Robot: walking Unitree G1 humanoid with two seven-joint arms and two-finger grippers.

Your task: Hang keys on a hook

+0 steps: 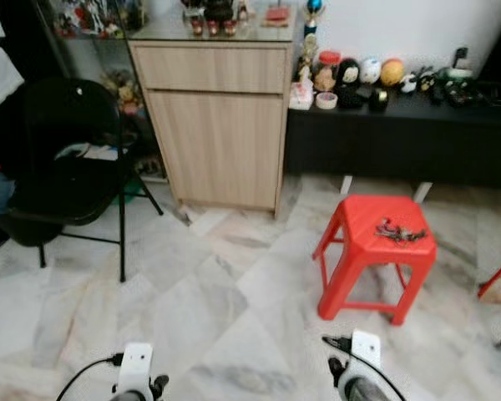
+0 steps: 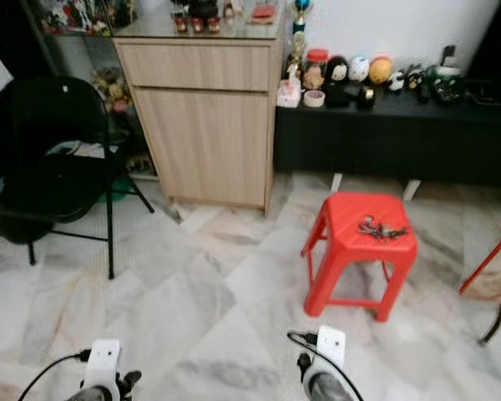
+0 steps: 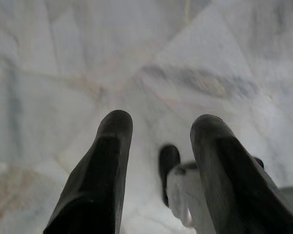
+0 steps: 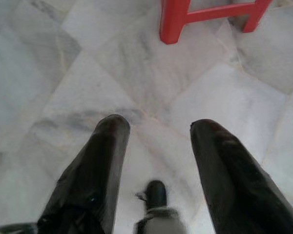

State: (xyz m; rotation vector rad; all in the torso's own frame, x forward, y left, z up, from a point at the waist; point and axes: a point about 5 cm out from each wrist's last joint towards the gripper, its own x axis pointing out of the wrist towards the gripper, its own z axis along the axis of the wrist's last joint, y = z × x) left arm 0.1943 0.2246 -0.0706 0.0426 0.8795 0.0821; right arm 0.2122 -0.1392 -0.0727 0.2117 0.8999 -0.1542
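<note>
A dark bunch of keys point(image 1: 398, 231) lies on the seat of a red plastic stool point(image 1: 376, 259) ahead and to my right; the keys point(image 2: 381, 228) rest toward the seat's right side. Both arms hang low at the bottom of the head views, far short of the stool. My left gripper point(image 3: 161, 124) is open over bare marble floor. My right gripper point(image 4: 158, 126) is open too, with nothing between its fingers; the stool's legs point(image 4: 175, 22) stand beyond it.
A wooden cabinet point(image 1: 217, 125) stands ahead with a black folding chair point(image 1: 63, 175) to its left. A low black bench point(image 1: 401, 138) with small figurines runs along the back wall, right of the cabinet. A red table edge point(image 1: 497, 276) juts in at far right. Marble floor point(image 1: 192, 301) lies between.
</note>
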